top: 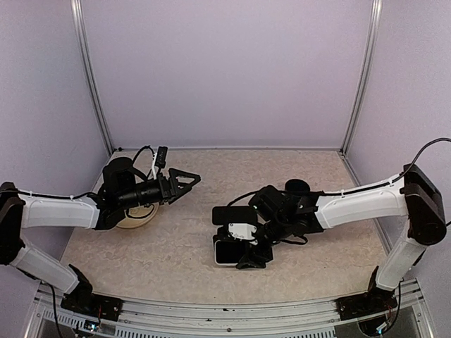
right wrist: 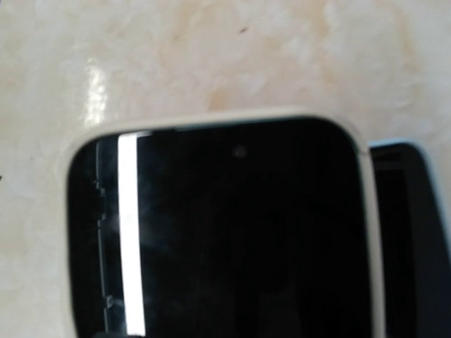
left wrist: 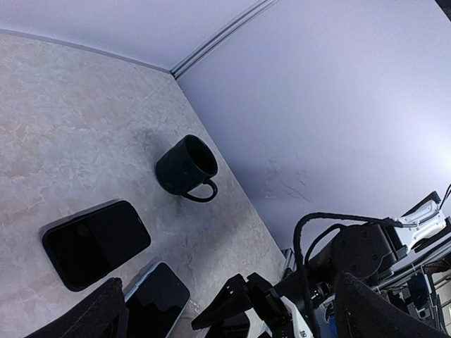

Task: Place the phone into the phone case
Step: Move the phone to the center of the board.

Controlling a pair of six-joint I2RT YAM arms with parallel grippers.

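The phone (top: 227,252), black-screened with a pale rim, is held in my right gripper, just above the table. The black phone case (top: 234,215) lies just beyond it, parallel. In the left wrist view the case (left wrist: 95,243) and phone (left wrist: 156,299) sit side by side. My right gripper (top: 248,250) is low over the table, and one black finger (left wrist: 225,303) shows at the phone's edge. The phone (right wrist: 225,232) fills the right wrist view, with the case's edge (right wrist: 405,232) at the right. The fingers do not stand out there. My left gripper (top: 184,179) hangs open and empty, off to the left.
A dark mug (top: 297,186) stands behind the right arm and also shows in the left wrist view as the mug (left wrist: 187,167) near the back wall. A roll of tape (top: 135,215) lies under the left arm. Walls close in the table on three sides.
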